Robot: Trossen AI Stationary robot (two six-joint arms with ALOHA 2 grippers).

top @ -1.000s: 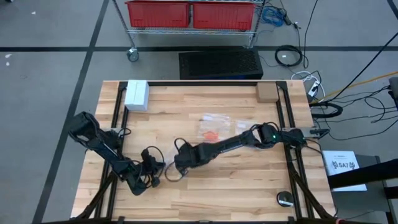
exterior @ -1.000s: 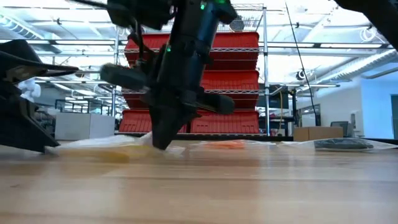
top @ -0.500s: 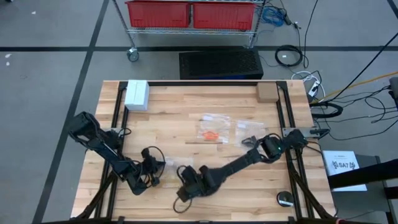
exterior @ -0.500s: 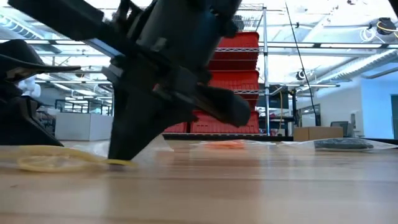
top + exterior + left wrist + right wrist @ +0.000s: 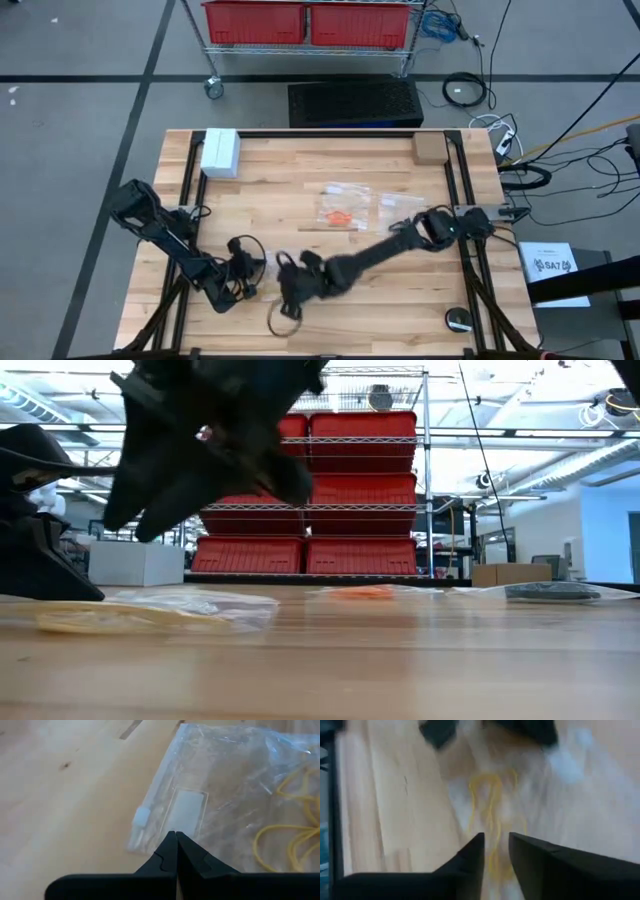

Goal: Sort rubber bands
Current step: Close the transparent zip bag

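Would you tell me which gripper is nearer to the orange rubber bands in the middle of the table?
The right gripper. It is at the near edge, diagonally from the orange rubber bands; the left gripper sits farther toward the left side.

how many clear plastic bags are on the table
3. One bag with yellow bands lies by the left pincer. Two lie mid-table: one holding orange bands, one beside it. More may be hidden under the arms.
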